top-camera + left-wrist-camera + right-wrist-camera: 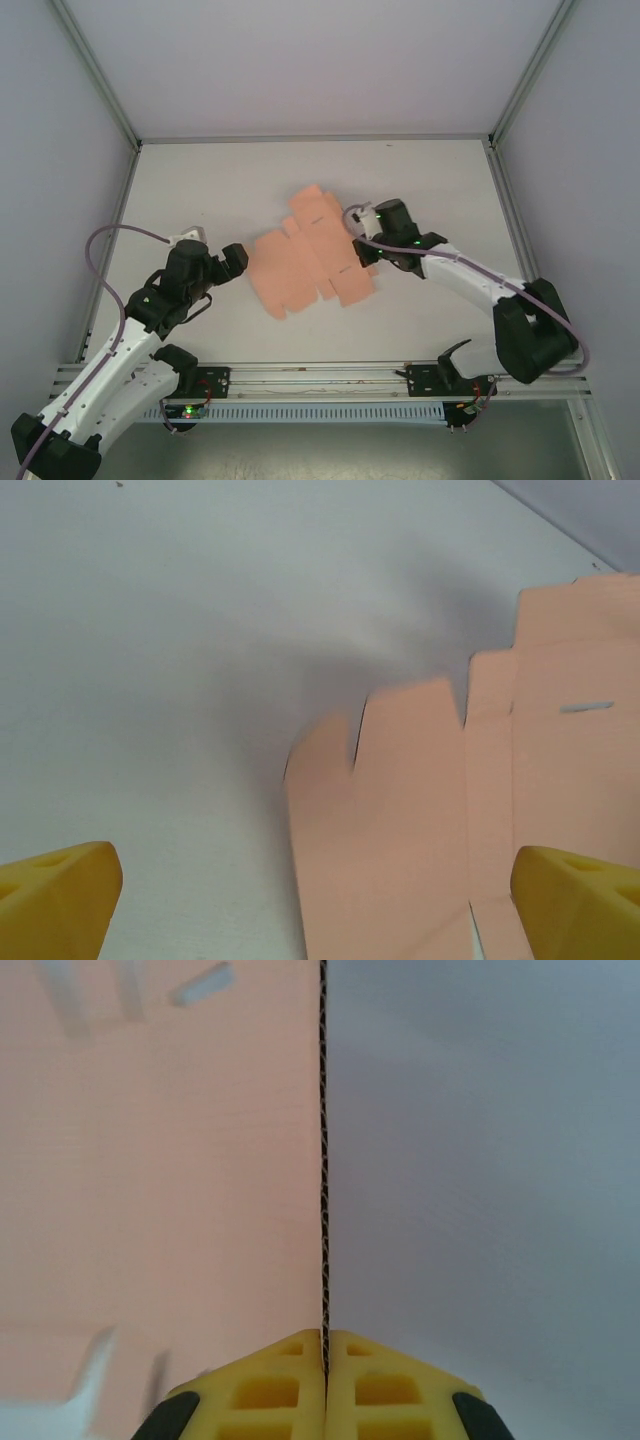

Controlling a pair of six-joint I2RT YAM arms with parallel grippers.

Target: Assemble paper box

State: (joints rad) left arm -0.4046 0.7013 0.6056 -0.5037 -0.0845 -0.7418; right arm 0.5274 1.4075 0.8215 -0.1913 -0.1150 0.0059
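The paper box is a flat salmon-pink die-cut sheet with flaps and slots, held up over the middle of the white table. My left gripper stands open at the sheet's left edge. In the left wrist view its yellow fingertips are spread wide, with a rounded flap of the paper box lying between them and touched by neither. My right gripper is shut on the sheet's right edge. In the right wrist view the right gripper pinches the card's thin edge, and the paper box stretches away to the left.
Pale walls and slanted aluminium posts enclose the table on three sides. A metal rail with the arm bases runs along the near edge. Bare table surface lies behind and to both sides of the sheet.
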